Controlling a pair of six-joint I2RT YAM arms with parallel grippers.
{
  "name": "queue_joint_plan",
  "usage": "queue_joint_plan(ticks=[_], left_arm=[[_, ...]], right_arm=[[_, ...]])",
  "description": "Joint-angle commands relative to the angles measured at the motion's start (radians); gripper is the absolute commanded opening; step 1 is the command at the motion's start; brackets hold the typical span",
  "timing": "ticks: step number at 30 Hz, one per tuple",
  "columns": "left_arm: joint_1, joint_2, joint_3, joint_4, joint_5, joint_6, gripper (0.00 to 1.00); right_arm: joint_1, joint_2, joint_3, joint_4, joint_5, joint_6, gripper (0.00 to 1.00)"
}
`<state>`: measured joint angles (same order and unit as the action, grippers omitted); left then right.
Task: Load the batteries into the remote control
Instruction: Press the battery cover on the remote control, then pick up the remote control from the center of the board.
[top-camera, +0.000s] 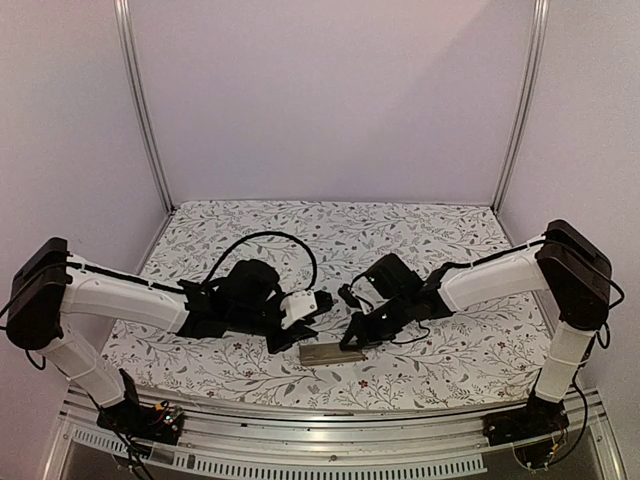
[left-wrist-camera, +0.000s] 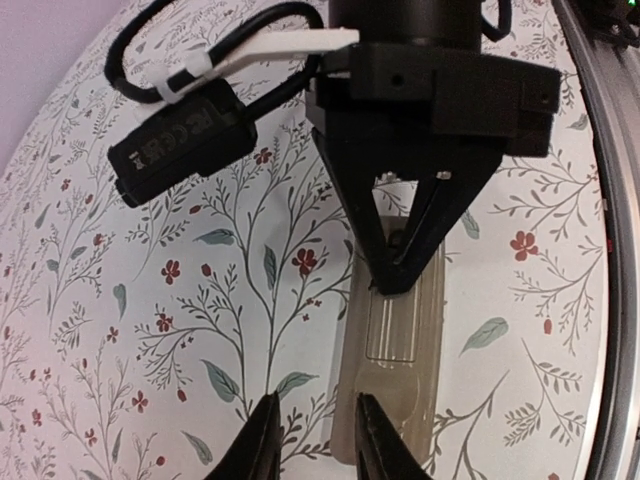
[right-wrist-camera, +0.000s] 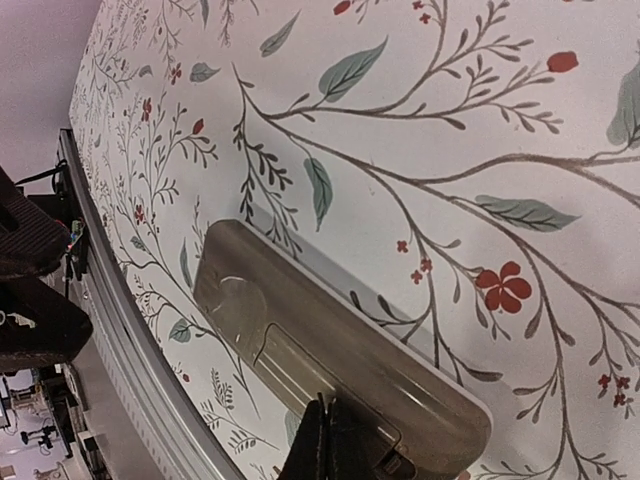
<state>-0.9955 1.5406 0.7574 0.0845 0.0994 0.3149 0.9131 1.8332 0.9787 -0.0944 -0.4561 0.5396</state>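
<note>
The remote control (top-camera: 333, 353) lies face down near the table's front edge, its grey-beige back (left-wrist-camera: 405, 340) up with the ridged bay cover in place. My right gripper (right-wrist-camera: 328, 425) is shut, and its closed tips rest on that cover (right-wrist-camera: 330, 370); the left wrist view shows it as a black wedge (left-wrist-camera: 395, 265) coming down onto the remote. My left gripper (left-wrist-camera: 315, 425) is open at the remote's other end. Its right finger (left-wrist-camera: 372, 430) overlaps the remote's edge, and nothing is gripped between the two. The batteries are out of view.
A flowered cloth (top-camera: 330, 230) covers the table. A metal rail (right-wrist-camera: 130, 340) runs along the front edge, close beside the remote. Black cables and a camera block (left-wrist-camera: 180, 135) hang from the right arm above the cloth.
</note>
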Motion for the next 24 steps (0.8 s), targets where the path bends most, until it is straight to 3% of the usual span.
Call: queue_joint_plan(ticks=[1,3,4,6,7,10,13,19,24], left_arm=[[0.014,0.004,-0.001,-0.011,-0.001,0.013,0.26],[0.016,-0.006,-0.001,-0.012,-0.009,0.013,0.26],[0.017,-0.013,-0.002,-0.012,-0.014,0.013,0.27],[0.024,-0.034,-0.008,-0.009,-0.036,0.009,0.35],[0.028,-0.046,-0.012,-0.007,-0.049,0.007,0.42],[0.043,-0.086,-0.024,0.009,-0.093,-0.010,0.67],[0.070,-0.137,-0.029,0.027,-0.150,-0.041,0.80],[0.190,-0.336,-0.072,0.054,-0.236,-0.162,0.87],[0.237,-0.470,-0.147,0.118,-0.273,-0.178,0.92]], right_arm=[[-0.004,-0.050,0.056,-0.065,-0.028,-0.054,0.00],[-0.002,-0.095,0.053,-0.024,-0.052,-0.107,0.11],[-0.002,-0.115,0.044,-0.009,-0.041,-0.126,0.24],[-0.001,-0.164,0.027,0.001,0.011,-0.184,0.63],[-0.002,-0.183,0.019,0.009,0.012,-0.231,0.77],[-0.002,-0.228,-0.051,0.082,0.024,-0.415,0.98],[-0.001,-0.234,-0.076,0.162,-0.019,-0.607,0.99],[0.045,-0.078,0.095,-0.006,0.040,-0.884,0.99],[0.103,0.033,0.185,-0.053,0.054,-0.985,0.99]])
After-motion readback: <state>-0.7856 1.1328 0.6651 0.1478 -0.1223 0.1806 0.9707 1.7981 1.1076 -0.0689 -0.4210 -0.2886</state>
